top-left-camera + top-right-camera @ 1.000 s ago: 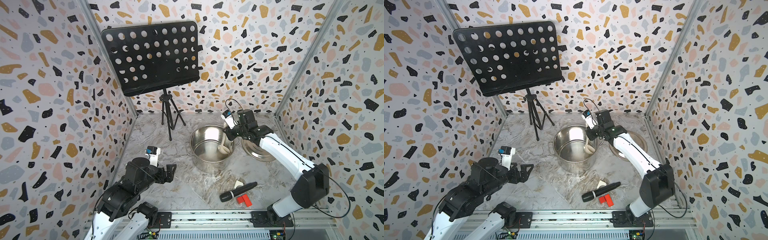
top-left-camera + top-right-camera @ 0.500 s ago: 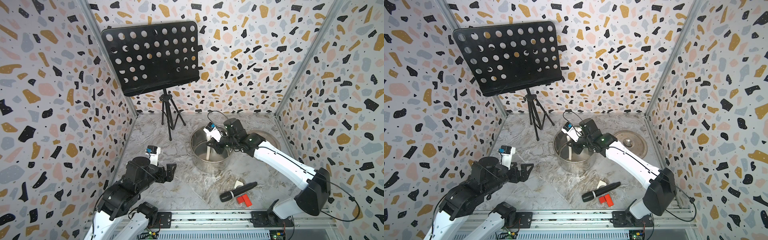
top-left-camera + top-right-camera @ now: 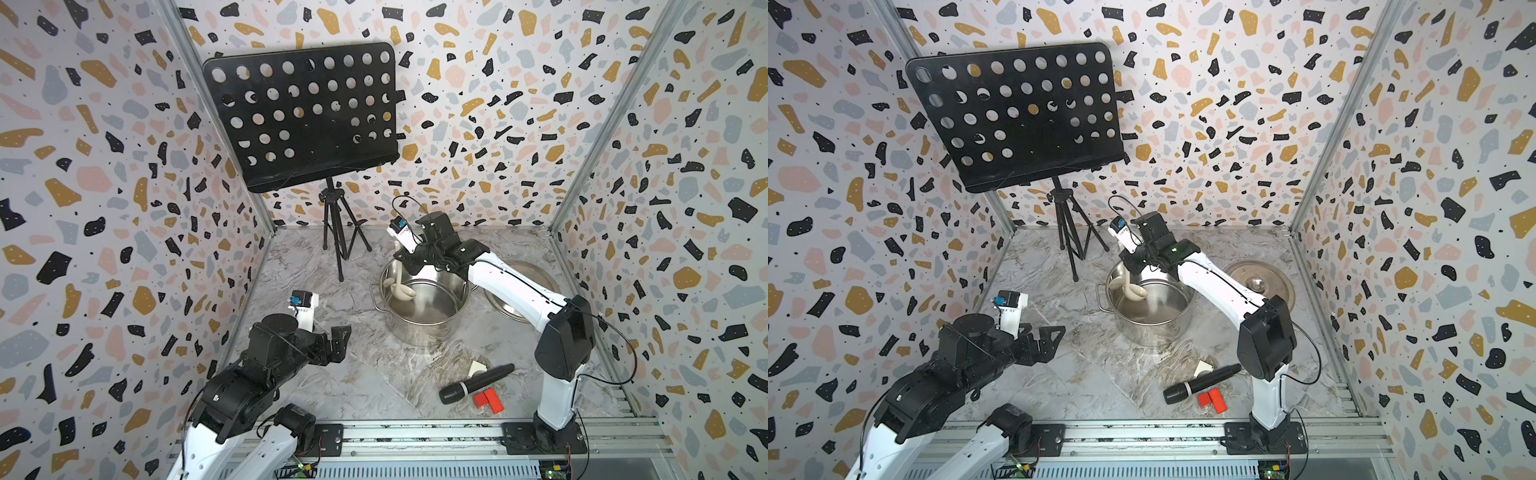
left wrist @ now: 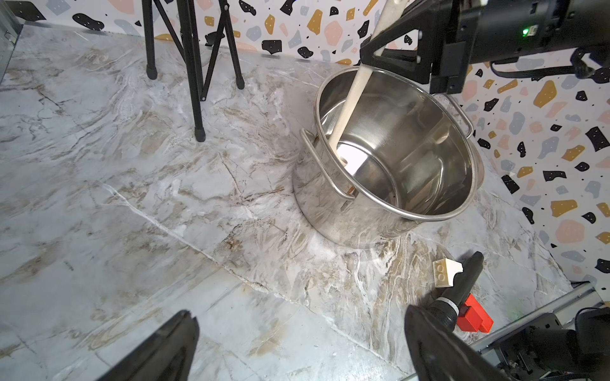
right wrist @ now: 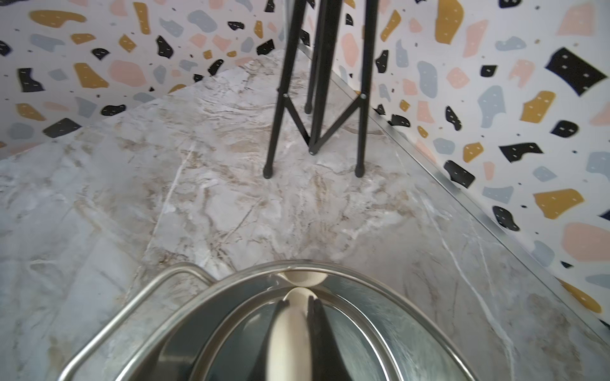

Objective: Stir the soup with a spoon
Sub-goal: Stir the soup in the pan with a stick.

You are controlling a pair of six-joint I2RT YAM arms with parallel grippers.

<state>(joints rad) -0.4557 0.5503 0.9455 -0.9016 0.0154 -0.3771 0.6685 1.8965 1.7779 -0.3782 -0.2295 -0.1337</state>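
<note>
My R gripper (image 4: 379, 52) pinches the slim cream spoon (image 3: 399, 276) by its handle; oval bowl down inside the shiny steel pot (image 3: 432, 328), toward the marbled counter's (image 3: 332, 386) back edge. L gripper (image 3: 338, 343) spread wide. Only L wrist cam shows studs on the cream brick (image 4: 444, 270).

A black music stand (image 3: 299, 116) occupies the back left of the marbled bench (image 3: 374, 386) — its perforated desk tilted, its tripod legs (image 4: 194, 66) splayed on the surface. At the back right a round steel lid (image 3: 1260, 284) lies flat, knob up. Near the front edge a black microphone (image 3: 478, 383) lies on its side, head toward the front; a cream toy brick (image 4: 445, 272) sits just behind its shaft and a red brick (image 4: 475, 316) just in front. Terrazzo-patterned walls (image 3: 104, 166) enclose three sides.
</note>
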